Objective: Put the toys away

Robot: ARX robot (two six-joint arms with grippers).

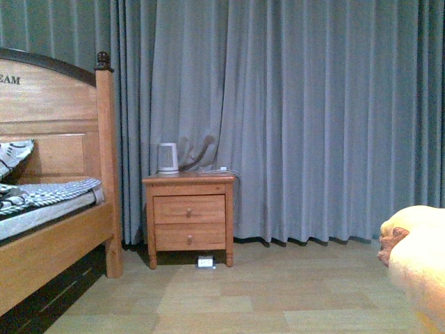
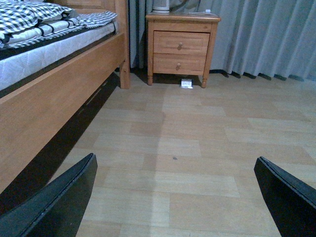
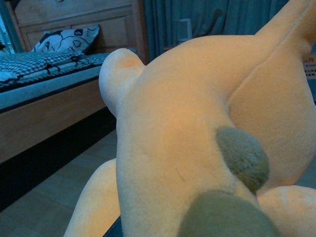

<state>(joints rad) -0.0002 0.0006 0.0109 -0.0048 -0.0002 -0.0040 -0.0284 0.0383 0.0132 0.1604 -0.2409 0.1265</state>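
Bedroom ahead of me: wooden furniture, curtained wall.
Blue-grey curtains [image 1: 299,118], floor-length, across the whole wall I face; pale plank floor [image 1: 264,296]; wooden bed [image 1: 52,243] to my left, with arched headboard [image 1: 49,104] and checked bedding [image 1: 52,193]; two-drawer nightstand [image 1: 189,219] just beside the bedpost, a white-framed grey device on its surface, a small white object [image 1: 205,261] on the floor beneath.

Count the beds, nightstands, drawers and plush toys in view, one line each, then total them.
Beds: 1
Nightstands: 1
Drawers: 2
Plush toys: 1
Total: 5
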